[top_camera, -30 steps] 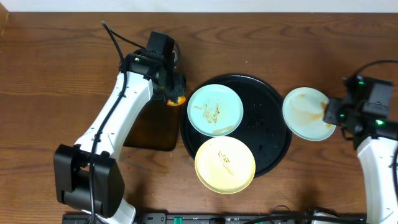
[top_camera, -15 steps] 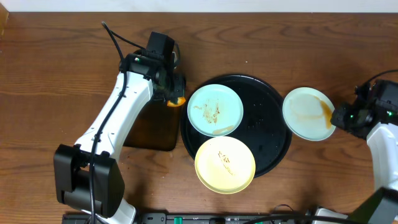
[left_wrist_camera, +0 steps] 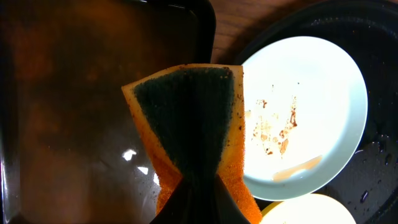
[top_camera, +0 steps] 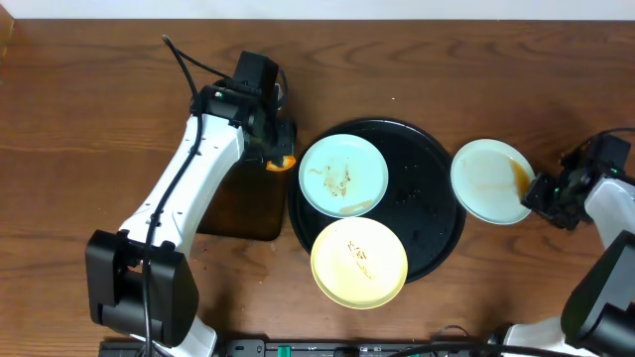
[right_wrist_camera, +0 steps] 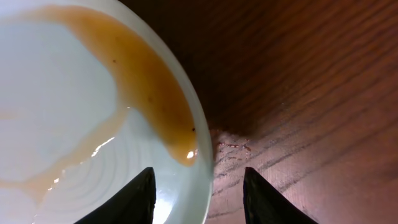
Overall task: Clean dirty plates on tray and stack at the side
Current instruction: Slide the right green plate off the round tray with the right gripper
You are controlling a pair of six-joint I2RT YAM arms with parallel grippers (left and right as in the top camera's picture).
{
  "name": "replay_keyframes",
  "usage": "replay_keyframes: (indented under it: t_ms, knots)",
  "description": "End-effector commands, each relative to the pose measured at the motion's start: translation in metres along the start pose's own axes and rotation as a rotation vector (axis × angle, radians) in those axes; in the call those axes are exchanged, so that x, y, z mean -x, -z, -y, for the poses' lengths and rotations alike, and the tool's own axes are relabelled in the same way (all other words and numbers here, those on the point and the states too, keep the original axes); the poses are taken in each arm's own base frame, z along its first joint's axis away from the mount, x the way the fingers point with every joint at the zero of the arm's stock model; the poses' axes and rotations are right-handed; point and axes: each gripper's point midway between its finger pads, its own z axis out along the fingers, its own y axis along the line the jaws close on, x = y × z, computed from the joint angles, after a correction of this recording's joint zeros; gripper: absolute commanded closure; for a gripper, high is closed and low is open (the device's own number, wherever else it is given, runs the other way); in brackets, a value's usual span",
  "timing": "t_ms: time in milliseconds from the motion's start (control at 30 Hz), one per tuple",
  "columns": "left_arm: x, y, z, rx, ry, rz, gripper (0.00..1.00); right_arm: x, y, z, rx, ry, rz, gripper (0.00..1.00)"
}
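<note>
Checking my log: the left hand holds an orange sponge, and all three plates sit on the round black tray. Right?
Not all three. The overhead view shows only two plates on the round black tray: the pale blue plate and the yellow plate. The third plate, streaked with brown sauce, lies on the table right of the tray. The left hand does hold an orange sponge.

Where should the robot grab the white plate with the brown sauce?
By its thin right rim, coming from the right. The white plate lies flat and shallow, so only the edge gives fingers a hold. Its left side is close to the tray, and the open right gripper straddles that rim.
</note>
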Motion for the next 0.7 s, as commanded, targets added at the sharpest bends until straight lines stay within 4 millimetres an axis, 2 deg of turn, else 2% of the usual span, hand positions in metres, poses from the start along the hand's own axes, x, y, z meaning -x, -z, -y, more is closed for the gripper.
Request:
replay_keyframes:
  t_ms: [0, 233, 433, 500, 667]
  knots:
    - [0.000, 0.005, 0.001, -0.012, 0.007, 0.006, 0.93, 0.003, -0.006, 0.002, 0.008, -0.040, -0.013, 0.61]
    - [0.000, 0.005, 0.001, -0.012, 0.007, 0.006, 0.93, -0.007, -0.023, 0.004, 0.008, -0.060, -0.071, 0.78]
    - [0.000, 0.005, 0.001, -0.012, 0.007, 0.006, 0.93, -0.003, -0.024, 0.003, 0.014, -0.056, -0.057, 0.89]
    - [0.000, 0.005, 0.001, -0.012, 0.007, 0.006, 0.93, -0.001, -0.024, 0.002, 0.016, -0.056, -0.051, 0.98]
    - [0.000, 0.005, 0.001, -0.012, 0.007, 0.006, 0.93, -0.001, -0.024, -0.006, 0.063, -0.035, -0.054, 0.99]
